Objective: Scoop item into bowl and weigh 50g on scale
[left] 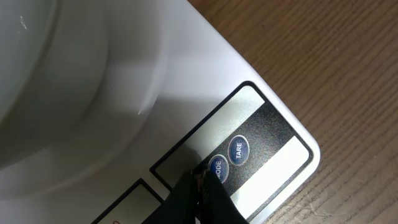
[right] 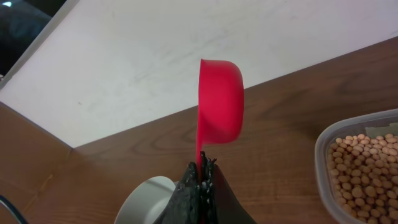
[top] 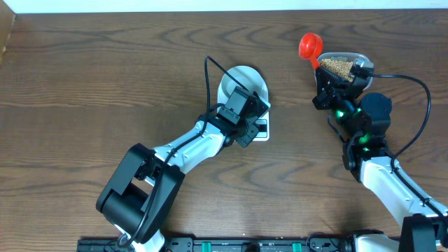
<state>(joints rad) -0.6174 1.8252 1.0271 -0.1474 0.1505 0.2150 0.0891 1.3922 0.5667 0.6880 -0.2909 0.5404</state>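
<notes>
The pale bowl (top: pixel 241 82) stands on the white scale (top: pixel 262 130) at the table's middle. My left gripper (top: pixel 250 130) is shut and empty, and in the left wrist view the left gripper (left: pixel 200 182) has its tips down on the scale (left: pixel 205 68) front panel, right beside the MODE button (left: pixel 217 168). My right gripper (top: pixel 321 71) is shut on the handle of a red scoop (top: pixel 310 45), seen edge-on as the scoop (right: pixel 221 99) above the right gripper (right: pixel 203 169). The tan beans (right: pixel 364 174) fill a clear tub (top: pixel 341 66) beside it.
The TARE button (left: pixel 239 150) sits next to MODE. A white wall edge (right: pixel 137 62) runs behind the table's far side. The bowl (right: pixel 148 198) shows low and left of the right gripper. Bare brown wood lies left of the scale.
</notes>
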